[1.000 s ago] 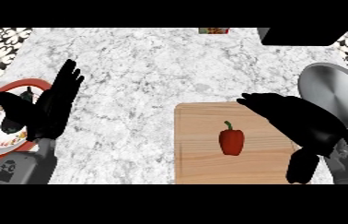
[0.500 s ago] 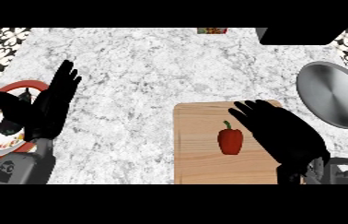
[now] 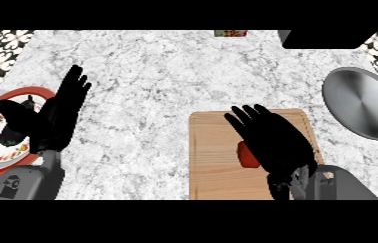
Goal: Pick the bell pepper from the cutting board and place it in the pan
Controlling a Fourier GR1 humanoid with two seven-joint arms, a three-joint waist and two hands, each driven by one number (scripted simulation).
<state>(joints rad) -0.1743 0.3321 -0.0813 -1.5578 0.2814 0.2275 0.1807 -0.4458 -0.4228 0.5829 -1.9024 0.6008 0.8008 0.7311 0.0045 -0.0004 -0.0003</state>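
Head view: the right robot hand [image 3: 275, 139], fingers straight and spread wide, hangs over the red bell pepper [image 3: 246, 156] on the cutting board [image 3: 214, 162]. The pan [image 3: 356, 102] sits right; the left robot hand [image 3: 60, 112] rests open.

The red bell pepper [image 3: 246, 155] lies on the wooden cutting board [image 3: 214, 162], mostly hidden under the right hand [image 3: 275, 139], with the grey pan [image 3: 354, 102] to that hand's right.
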